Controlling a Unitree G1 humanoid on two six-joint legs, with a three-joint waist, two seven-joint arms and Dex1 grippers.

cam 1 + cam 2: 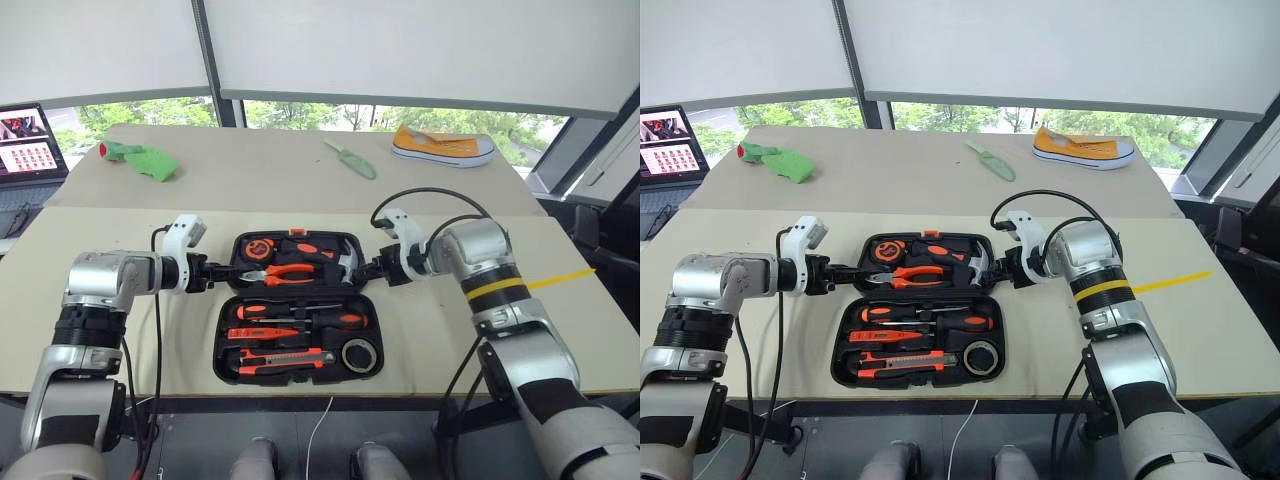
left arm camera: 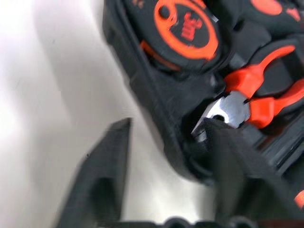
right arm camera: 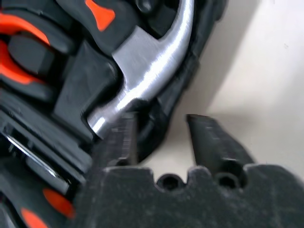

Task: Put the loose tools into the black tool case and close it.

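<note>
Left eye view: black tool case (image 1: pixel 222 340) lies open on the tan table (image 1: pixel 100 330); its two halves are spread flat between the two grippers
Far half of case: holds an orange-and-black tape measure (image 1: pixel 259 249), orange-handled pliers (image 1: pixel 290 272) and a hammer (image 1: pixel 345 262) with a bright steel head; this half spans the gap from the left gripper (image 1: pixel 222 274) to the right gripper (image 1: pixel 366 270)
Near half of case: lies nearer the robot than both grippers; holds two black-and-orange-handled screwdrivers (image 1: pixel 300 316), a small all-orange screwdriver (image 1: pixel 262 333), an orange-black utility knife (image 1: pixel 285 357) and a small grey tape roll (image 1: pixel 359 355), each lying in the tray
Left gripper: fingers part open, straddling the case's outer rim; one finger over the table, the other (image 2: pixel 237 171) just inside the rim beside the pliers' steel jaws; whether they pinch the rim I cannot tell
Right gripper: fingers (image 3: pixel 209 142) narrowly apart, straddling the rim at the hammer head's corner; contact uncertain
Writing: tape measure face reads "3m" in the left wrist view; nothing else legible
Beyond the grippers: green garden trowel (image 1: pixel 351 158), yellow shoe (image 1: pixel 442 146) and green cloth (image 1: pixel 148 161) on the far table; laptop (image 1: pixel 30 145) beyond the left gripper
</note>
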